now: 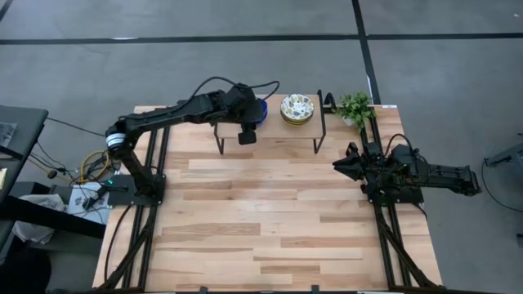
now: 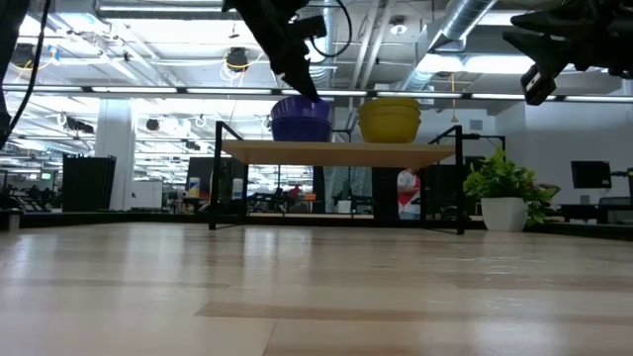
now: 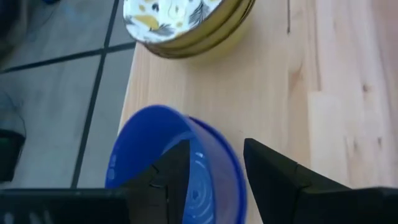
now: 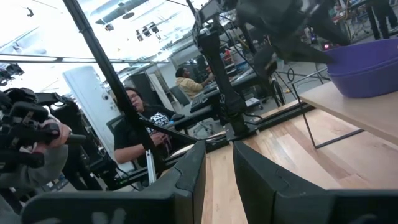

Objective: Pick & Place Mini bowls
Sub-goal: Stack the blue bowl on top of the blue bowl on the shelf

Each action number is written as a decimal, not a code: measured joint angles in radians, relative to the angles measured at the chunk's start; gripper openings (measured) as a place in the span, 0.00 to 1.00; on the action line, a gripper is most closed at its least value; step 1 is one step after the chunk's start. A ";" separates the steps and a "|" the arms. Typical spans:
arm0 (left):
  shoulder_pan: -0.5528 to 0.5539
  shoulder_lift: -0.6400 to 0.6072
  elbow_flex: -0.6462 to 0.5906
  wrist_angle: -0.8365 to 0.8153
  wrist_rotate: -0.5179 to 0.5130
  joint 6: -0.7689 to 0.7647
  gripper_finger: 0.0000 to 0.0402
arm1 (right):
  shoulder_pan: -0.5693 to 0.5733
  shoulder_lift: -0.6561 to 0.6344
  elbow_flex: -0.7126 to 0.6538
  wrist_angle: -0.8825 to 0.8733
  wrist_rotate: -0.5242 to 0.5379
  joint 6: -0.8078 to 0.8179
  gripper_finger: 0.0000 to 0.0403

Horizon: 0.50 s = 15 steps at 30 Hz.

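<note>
— Where are the bowls?
— Blue stack (image 3: 177, 165) and floral stack (image 1: 297, 108) sit side by side on the shelf (image 1: 270, 129) at the counter's (image 1: 261, 212) far edge.
— The fingers?
— Left gripper (image 3: 214, 171) straddles the blue rim, parted, gripping nothing. Right gripper (image 4: 217, 165) waits at the right edge, slightly apart, empty.

A pale wooden plank table (image 1: 261, 212) carries a low black-legged wooden shelf (image 1: 270, 126) and a small potted green plant (image 1: 355, 107); the shelf holds stacked glossy blue bowls (image 2: 300, 121) beside floral-patterned bowls (image 1: 297, 108) (stacked too).
</note>
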 joint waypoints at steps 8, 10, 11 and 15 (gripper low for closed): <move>-0.013 -0.040 -0.001 0.019 -0.016 0.000 0.37 | 0.000 0.000 0.000 0.000 0.000 -0.001 0.18; -0.013 -0.064 0.000 0.031 -0.017 0.000 0.37 | 0.000 0.000 0.000 0.000 0.000 -0.005 0.18; -0.013 -0.070 0.000 0.036 -0.018 0.000 0.37 | 0.000 0.000 0.000 0.000 0.000 -0.006 0.18; -0.003 -0.074 0.000 0.044 -0.059 0.000 0.37 | 0.000 0.000 0.000 0.000 0.000 -0.007 0.18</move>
